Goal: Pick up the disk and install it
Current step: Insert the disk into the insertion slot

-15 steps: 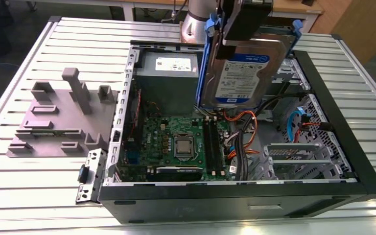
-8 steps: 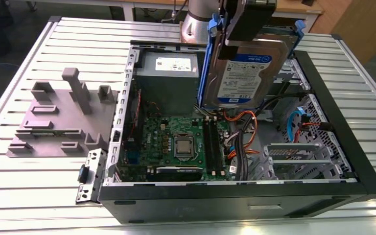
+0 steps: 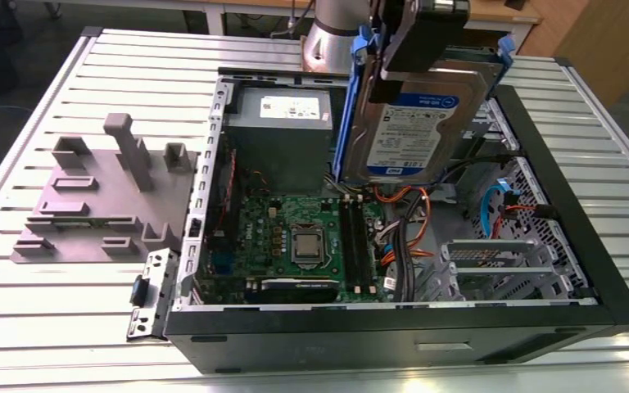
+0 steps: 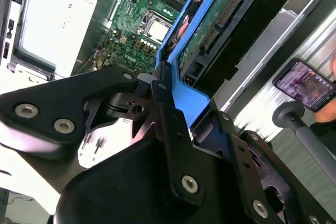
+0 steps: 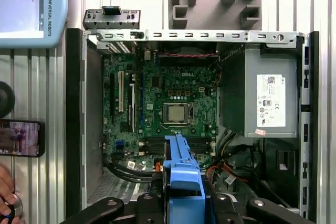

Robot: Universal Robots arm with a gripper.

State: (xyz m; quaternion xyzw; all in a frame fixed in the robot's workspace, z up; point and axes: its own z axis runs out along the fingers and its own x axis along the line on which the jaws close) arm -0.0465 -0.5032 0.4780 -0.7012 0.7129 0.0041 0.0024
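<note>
Nearest the lens in the second wrist view: the gripper [image 4: 167,95], its black housing bulking large, jaws clamped together on the blue end tab of the disk [image 3: 413,123].

Exterior view: gripper sat at about 1 o'clock in the frame, and the disk hung straight off it toward 6 o'clock, so the long axis stood near upright with a slight lean. Labelled face was turned to the camera. Blue carrier rails ran down both long edges.

Disk was clear of everything below, held in the air above the open computer case [image 3: 576,209]. Its lower end hovered over the far edge of the motherboard [image 3: 292,221], beside the grey power supply [image 3: 282,131] (which lay at 9 o'clock from the disk).

Metal drive cage [image 3: 490,258] lay at roughly 4 o'clock from the disk's lower end, well apart. It looked like the likely seat, though its slots were hard to read from here. By my reckoning the disk stood on end while the cage lay flat.
</note>
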